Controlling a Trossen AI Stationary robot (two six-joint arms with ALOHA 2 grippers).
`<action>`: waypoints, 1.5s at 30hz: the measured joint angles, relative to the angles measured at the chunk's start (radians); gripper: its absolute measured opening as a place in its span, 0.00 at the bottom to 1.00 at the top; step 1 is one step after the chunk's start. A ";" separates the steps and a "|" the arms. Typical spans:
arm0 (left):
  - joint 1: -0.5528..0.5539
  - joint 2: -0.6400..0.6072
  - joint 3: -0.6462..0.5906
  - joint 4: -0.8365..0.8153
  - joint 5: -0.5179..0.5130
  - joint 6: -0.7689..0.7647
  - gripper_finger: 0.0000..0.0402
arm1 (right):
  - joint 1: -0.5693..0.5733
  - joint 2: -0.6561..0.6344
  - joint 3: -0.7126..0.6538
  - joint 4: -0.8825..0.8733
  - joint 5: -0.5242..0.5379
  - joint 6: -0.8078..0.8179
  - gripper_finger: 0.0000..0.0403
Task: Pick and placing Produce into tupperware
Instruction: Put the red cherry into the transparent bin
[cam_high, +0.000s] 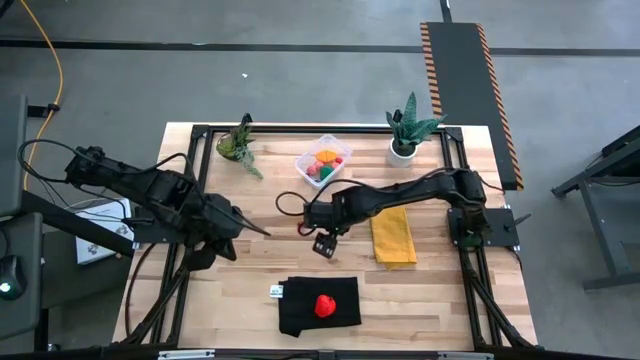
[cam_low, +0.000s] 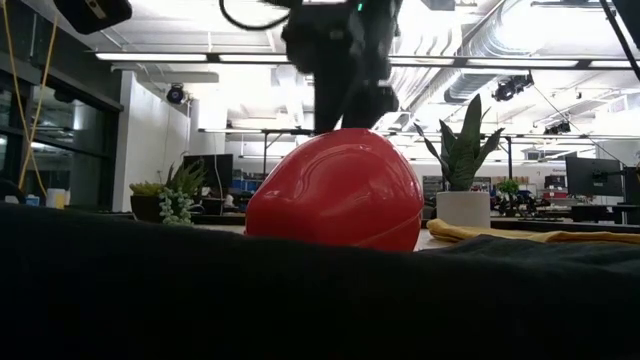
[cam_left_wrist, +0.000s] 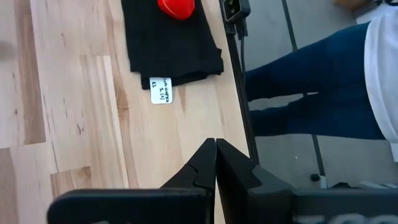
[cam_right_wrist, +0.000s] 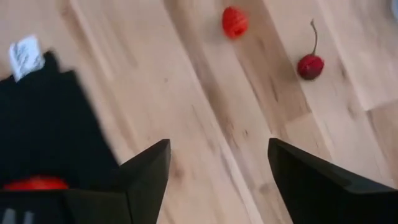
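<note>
A clear tupperware (cam_high: 322, 162) holding several coloured pieces of produce stands at the table's far middle. A red strawberry-like piece (cam_high: 324, 305) (cam_low: 335, 190) lies on a black cloth (cam_high: 320, 308) near the front edge. A small red berry (cam_right_wrist: 234, 22) and a dark red cherry (cam_right_wrist: 310, 65) lie on the bare wood. My right gripper (cam_high: 322, 243) (cam_right_wrist: 217, 155) hangs open above the table between the tupperware and the black cloth, with nothing between its fingers. My left gripper (cam_high: 262, 232) (cam_left_wrist: 216, 144) is shut and empty at the table's left.
A yellow cloth (cam_high: 393, 237) lies right of centre. Two potted plants (cam_high: 238, 145) (cam_high: 405, 130) stand at the far edge. A black frame rail (cam_high: 465, 190) runs along the table's sides. A person's legs (cam_left_wrist: 311, 81) show beside the table's near edge.
</note>
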 joint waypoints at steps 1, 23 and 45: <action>0.000 0.000 0.000 0.001 0.000 -0.003 0.00 | -0.005 0.000 -0.023 0.035 0.012 0.010 0.64; 0.000 0.000 0.000 0.057 -0.095 -0.075 0.00 | 0.008 -0.513 -0.781 0.796 0.303 0.236 0.63; 0.000 0.004 0.000 0.222 -0.377 -0.123 0.00 | 0.013 -0.320 -0.921 1.210 0.476 -0.029 0.63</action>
